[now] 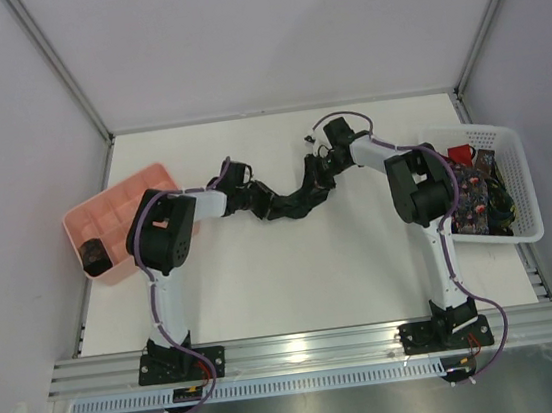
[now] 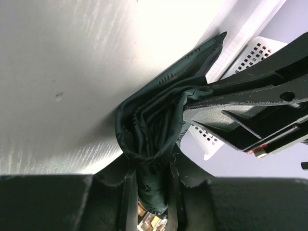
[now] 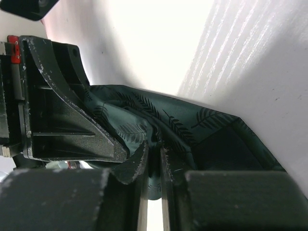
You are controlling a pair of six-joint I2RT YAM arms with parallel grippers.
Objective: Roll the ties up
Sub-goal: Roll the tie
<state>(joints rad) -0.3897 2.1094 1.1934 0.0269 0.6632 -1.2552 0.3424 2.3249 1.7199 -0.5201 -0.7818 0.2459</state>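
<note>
A dark green tie with a leaf print lies crumpled mid-table, stretched between both grippers. My left gripper holds its left end. In the left wrist view a bunched fold of the tie fills the gap between the left gripper jaws. My right gripper holds the other end. In the right wrist view the right gripper pinches a thin fold of the tie. A small dark coil sits in the pink tray. More ties, one red and one floral, lie in the white basket.
The pink tray stands at the table's left edge and the white basket at its right edge, close to the right arm's elbow. The two grippers work close together, each seen in the other's wrist view. Grey walls enclose the table on three sides.
</note>
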